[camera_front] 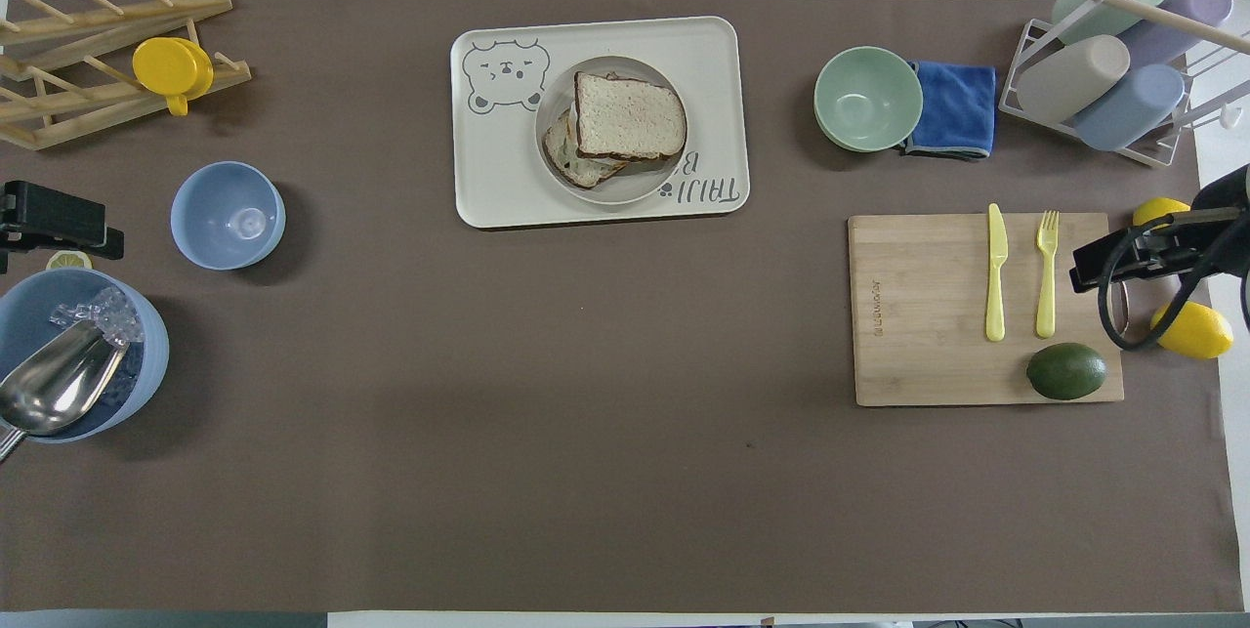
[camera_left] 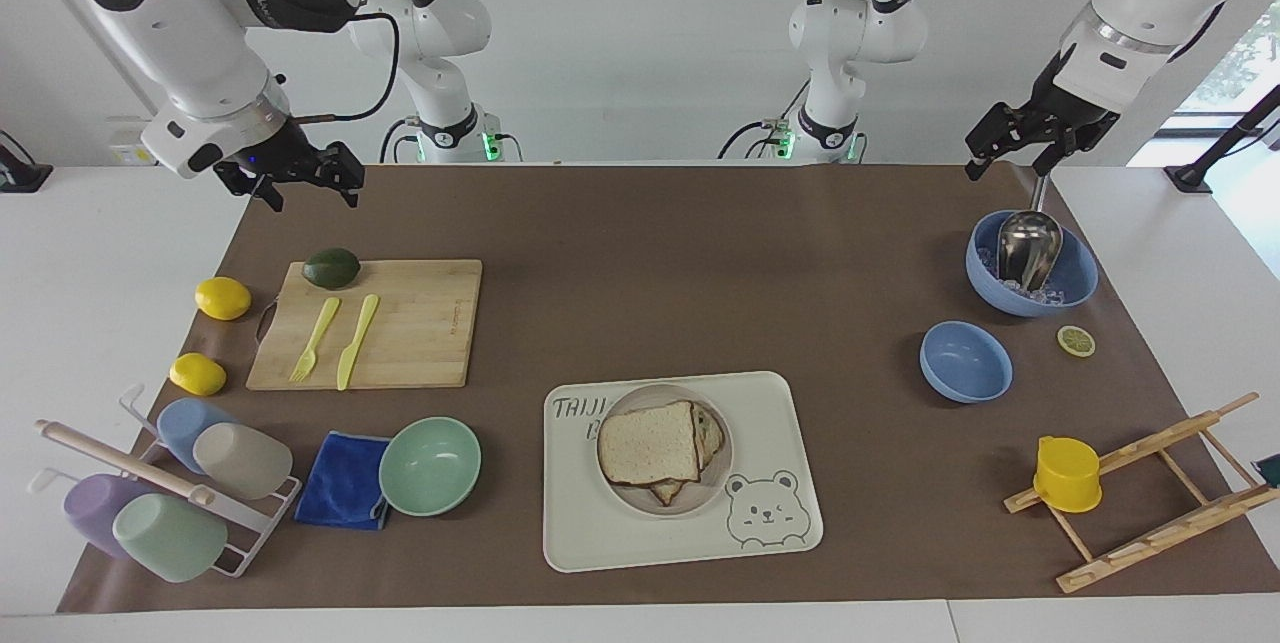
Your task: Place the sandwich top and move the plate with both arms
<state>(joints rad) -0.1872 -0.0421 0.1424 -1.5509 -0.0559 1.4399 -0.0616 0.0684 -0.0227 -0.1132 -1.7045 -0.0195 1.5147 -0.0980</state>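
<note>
- Black right pincer [camera_left: 300,181], released and holding nothing, hangs raised above the worktop's [camera_left: 640,253] edge by the avocado [camera_left: 331,267].
- Bread: the sandwich top [camera_left: 648,443] lies on the plate [camera_left: 712,488], within the bear tray [camera_left: 780,403]; it sits skewed, so a jerky or uneven two-arm lift could slide it off.
- Left pincer [camera_left: 1012,150], also released, hovers high above the ice bowl [camera_left: 1070,288].

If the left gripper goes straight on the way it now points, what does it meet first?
Probably the bare brown table cover. The left gripper, open and empty, hangs tilted down near the ice bowl; the scoop handle is close, but depth is unclear.
</note>
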